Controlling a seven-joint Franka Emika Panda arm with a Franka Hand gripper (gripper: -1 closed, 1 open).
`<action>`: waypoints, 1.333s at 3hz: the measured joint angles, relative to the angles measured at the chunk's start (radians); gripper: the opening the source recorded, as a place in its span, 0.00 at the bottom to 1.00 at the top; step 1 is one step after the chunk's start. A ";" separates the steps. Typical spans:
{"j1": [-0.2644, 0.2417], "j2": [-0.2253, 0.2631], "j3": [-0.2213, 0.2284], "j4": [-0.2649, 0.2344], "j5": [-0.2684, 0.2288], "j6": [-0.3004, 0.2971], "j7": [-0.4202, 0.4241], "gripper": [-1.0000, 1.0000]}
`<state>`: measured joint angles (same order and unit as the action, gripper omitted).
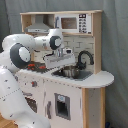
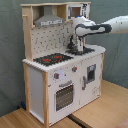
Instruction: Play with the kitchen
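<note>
Both exterior views: fingers point(image 1: 66, 64) point(image 2: 76, 48) over kitchen point(image 1: 75, 85) point(image 2: 60, 75) sink.

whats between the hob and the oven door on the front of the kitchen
A strip with two round knobs, seen in the second exterior view, sits below the hob and above the oven door.

The kitchen point(image 2: 60, 75) is white with light-wood edges, its hob point(image 2: 52, 59) black with red rings, its hood point(image 2: 49, 21) grey.

The large white and light-wood toy play kitchen point(image 2: 60, 75) filled mid-frame in the second exterior view, its black-red hob point(image 2: 52, 58) left of the sink point(image 2: 82, 50), hood point(image 2: 49, 20) above
</note>
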<state>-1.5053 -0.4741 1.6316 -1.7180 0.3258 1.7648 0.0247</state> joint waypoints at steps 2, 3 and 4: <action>0.038 0.000 -0.046 0.121 0.000 -0.163 -0.006 0.00; 0.118 0.000 -0.046 0.175 0.000 -0.208 0.002 0.00; 0.214 0.000 -0.047 0.203 0.001 -0.224 0.005 0.00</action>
<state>-1.2908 -0.4739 1.5848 -1.5154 0.3264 1.5408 0.0293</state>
